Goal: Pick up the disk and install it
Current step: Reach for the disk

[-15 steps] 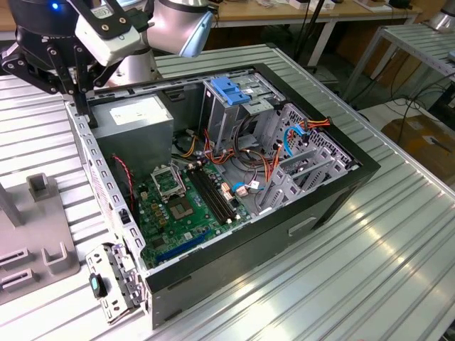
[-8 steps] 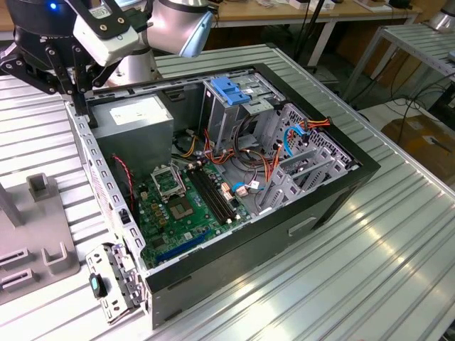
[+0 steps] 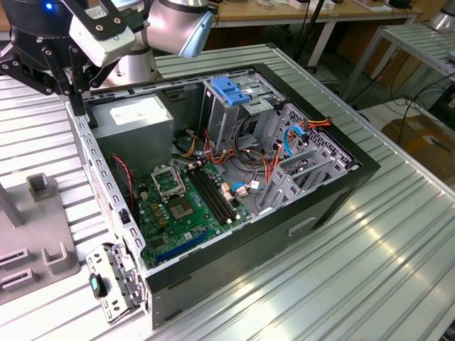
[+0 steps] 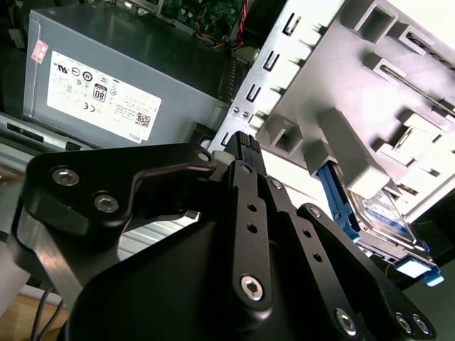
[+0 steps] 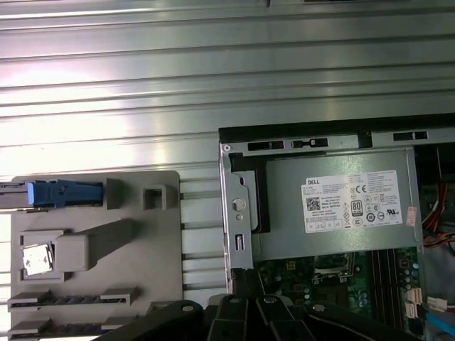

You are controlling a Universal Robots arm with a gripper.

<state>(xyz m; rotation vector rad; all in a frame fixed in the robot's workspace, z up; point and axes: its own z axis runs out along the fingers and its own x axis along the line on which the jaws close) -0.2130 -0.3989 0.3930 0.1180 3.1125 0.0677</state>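
Above the side wall of the open computer case (image 3: pixel 234 266), the gripper (image 3: pixel 65 85) hangs from the arm (image 3: pixel 178 25), close over the case's rim. The jaws are together, with nothing between them.

On one side of the jaws, inside the case, lies the grey power supply box (image 3: pixel 135 117) with its white label facing up, near the jaws and lower than them. Past that box, farther from the jaws, stands the metal drive cage (image 3: pixel 234 117) with a blue plastic latch (image 3: pixel 231 89) on its top. The green circuit board (image 3: pixel 185 206) lies flat on the case floor just beside the power supply box. Orange, red and blue cables (image 3: pixel 270 167) run between the board and the cage.

On the other side of the jaws, outside the case, a grey holder (image 5: pixel 92 241) rests on the ribbed metal table (image 5: pixel 213 71). The disk (image 4: pixel 380 217) stands on edge in a slot of this holder, well apart from the jaws and touched by nothing but the holder. In the second wrist view its silver face and a blue rail along its side show behind the holder's grey posts. In the first wrist view the disk (image 5: pixel 64 193) shows edge-on as a blue strip in a slot along the holder's edge farthest from the jaws.
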